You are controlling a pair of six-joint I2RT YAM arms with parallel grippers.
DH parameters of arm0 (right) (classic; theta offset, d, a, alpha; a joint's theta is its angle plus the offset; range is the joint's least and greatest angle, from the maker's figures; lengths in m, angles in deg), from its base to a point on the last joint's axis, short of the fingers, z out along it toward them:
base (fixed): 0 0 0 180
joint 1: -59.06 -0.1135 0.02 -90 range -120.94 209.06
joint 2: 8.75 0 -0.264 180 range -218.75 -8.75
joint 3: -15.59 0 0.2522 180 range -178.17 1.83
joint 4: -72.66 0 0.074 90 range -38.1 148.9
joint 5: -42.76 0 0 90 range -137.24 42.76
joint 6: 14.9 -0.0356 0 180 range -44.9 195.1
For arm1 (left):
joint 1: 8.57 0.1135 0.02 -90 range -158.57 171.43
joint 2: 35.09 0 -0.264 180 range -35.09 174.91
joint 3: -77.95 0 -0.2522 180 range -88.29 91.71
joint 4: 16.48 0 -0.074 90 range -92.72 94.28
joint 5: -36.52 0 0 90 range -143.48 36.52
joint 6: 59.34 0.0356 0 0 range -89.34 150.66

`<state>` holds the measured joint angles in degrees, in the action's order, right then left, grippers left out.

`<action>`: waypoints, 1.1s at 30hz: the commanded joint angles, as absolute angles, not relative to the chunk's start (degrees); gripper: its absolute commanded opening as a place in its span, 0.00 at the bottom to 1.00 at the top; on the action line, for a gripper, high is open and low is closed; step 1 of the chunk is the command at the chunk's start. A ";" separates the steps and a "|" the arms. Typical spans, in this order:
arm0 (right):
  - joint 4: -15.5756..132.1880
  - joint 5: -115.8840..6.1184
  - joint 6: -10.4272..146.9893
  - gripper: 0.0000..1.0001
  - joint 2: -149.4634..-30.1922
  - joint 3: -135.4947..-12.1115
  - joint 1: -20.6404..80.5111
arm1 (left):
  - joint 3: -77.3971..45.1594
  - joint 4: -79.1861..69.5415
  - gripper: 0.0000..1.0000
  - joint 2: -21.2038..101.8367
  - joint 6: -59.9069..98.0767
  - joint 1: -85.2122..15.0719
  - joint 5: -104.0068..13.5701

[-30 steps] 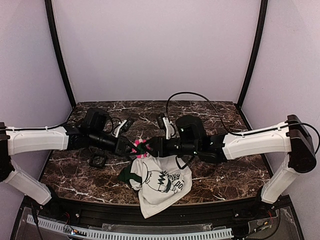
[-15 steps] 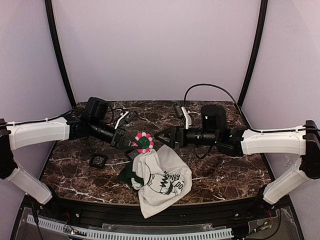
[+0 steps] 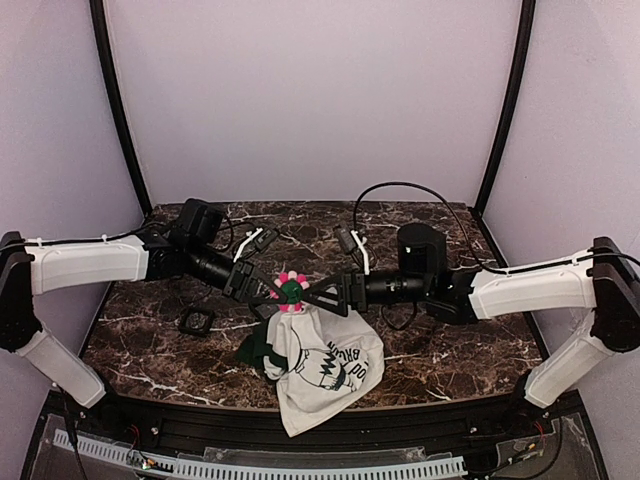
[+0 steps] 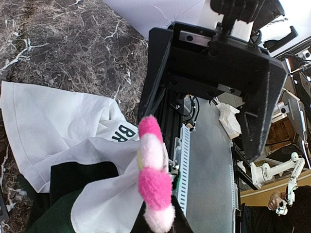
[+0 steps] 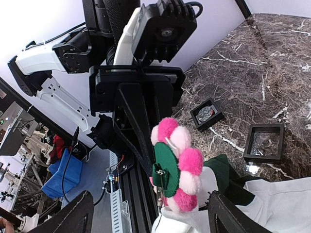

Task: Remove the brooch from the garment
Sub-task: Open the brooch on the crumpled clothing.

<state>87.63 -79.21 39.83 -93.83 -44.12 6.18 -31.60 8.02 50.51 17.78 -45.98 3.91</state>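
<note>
Table: the marble table (image 3: 430, 350) is carrying the lower part of the shirt near its front edge.
Garment: the garment (image 3: 320, 365) is hanging from a raised bunch of cloth at its top, its printed front trailing down onto the marble.
Left gripper: the left gripper (image 3: 268, 293) is clamping shut on the flower brooch's petals. It seems to be pinching the flower by its edge, though the views are too cramped to tell whether it is catching the pin's backing as well.
Right gripper: the right gripper (image 3: 314, 297) is facing the left one with its jaws spread wide. Its 2 fingers (image 5: 73, 218) are standing on either side of the flower, touching nothing.
Brooch: the brooch (image 5: 177, 165) is sitting in the air between the 2 grippers, pinned to the lifted cloth, with its green back and metal clasp showing to the right wrist camera.
Frames: 2 black frames (image 5: 265, 141) are lying on the marble beyond, well apart from the action.
Risk 1: the right jaws are likely closing next; if they are biting cloth along with petals, a pull will be dragging the shirt rather than freeing the pin.
Risk 2: if the clasp is fastened, a straight tug is risking a tear or a slip from the left pinch.
</note>
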 commanded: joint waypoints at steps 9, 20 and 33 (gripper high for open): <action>91.06 -81.34 39.39 0.66 -97.62 -44.66 5.60 | -32.86 5.37 0.01 50.12 16.80 -46.01 6.30; 91.82 -82.11 37.80 0.46 -99.70 -44.86 5.27 | -32.99 5.70 0.01 49.13 17.23 -46.01 3.08; 88.94 -78.66 36.51 0.20 -100.22 -44.46 4.45 | -34.03 4.91 0.01 47.71 15.65 -46.01 -3.85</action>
